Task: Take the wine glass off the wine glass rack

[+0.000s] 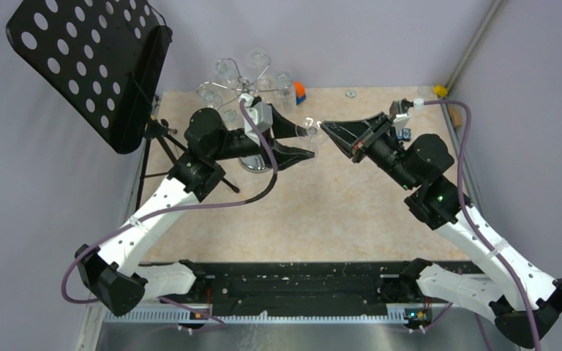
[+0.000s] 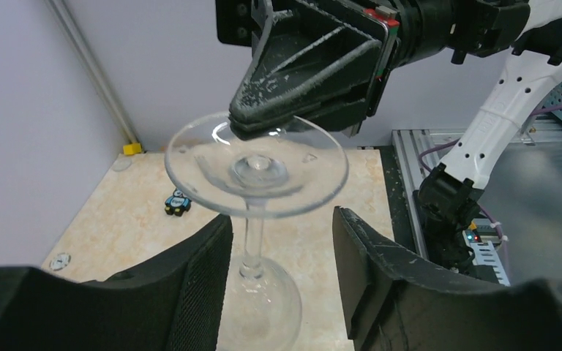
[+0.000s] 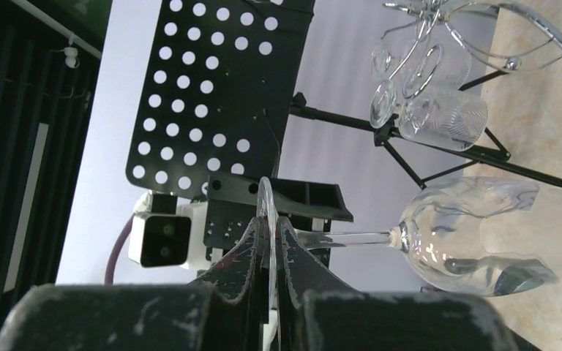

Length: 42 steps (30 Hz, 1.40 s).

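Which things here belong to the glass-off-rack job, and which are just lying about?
Job: wine glass; wine glass rack; right gripper, pinching the foot; left gripper, open around the stem.
Lying about: music stand; orange toy; yellow block; small penguin figure.

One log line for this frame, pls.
wine glass: off wine glass rack, midair between arms | right gripper: shut on foot rim | left gripper: open, straddling stem

A black perforated music stand point(image 1: 88, 62) stands at ten o'clock of the beige table point(image 1: 322, 212). An orange-blue toy point(image 1: 300, 92) lies at twelve and a yellow block point(image 1: 440, 91) at two.
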Available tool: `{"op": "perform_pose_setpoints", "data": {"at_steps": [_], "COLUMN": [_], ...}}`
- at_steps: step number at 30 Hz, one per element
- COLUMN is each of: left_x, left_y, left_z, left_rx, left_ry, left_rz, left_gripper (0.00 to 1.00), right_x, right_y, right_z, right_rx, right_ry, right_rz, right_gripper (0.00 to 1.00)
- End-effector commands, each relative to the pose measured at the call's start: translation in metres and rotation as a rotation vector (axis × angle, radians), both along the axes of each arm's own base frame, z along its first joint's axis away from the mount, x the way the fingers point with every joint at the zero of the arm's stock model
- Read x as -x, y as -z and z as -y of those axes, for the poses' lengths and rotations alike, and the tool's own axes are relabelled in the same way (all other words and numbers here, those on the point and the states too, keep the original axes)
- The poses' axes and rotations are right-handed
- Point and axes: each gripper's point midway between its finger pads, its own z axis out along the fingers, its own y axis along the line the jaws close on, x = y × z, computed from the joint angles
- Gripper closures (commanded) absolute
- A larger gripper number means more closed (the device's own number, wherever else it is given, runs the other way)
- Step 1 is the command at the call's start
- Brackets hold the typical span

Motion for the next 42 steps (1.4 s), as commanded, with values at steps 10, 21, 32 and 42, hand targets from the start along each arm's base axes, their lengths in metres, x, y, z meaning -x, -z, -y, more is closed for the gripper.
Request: {"op": "perform_pose_setpoints", "data": {"at_steps": [10,21,32,42], "left_x": [0.010,0.012,0.016,0.005], "left_y": [-0.026,-0.009,-0.003,-0.015], "left_z": [0.008,0.011,0.007,0.009], "left_rx": [0.032,-0.028,-0.033,0.005], "left_ry": [0.101,0.144,0.142,0.085], "left_rz": [0.068,0.065,0.067,0.061], "left_gripper": [0.69,0.91,0.67,1.00], "right_x": [0.020,0.021,0.024,0.020], "right_y": [-0.037,-0.039,-0.042,-0.035], "right_z": [-0.007,-0.007,-0.005,-0.002], "right_rx": [-0.114,-0.131,-0.167,-0.131], "right_ry": [-0.109,-0.118,-0.124,-0.091], "right_rz": [0.077,0.073,0.070,0.061], "right_gripper": [1.00,1.00,1.00,0.83]}}
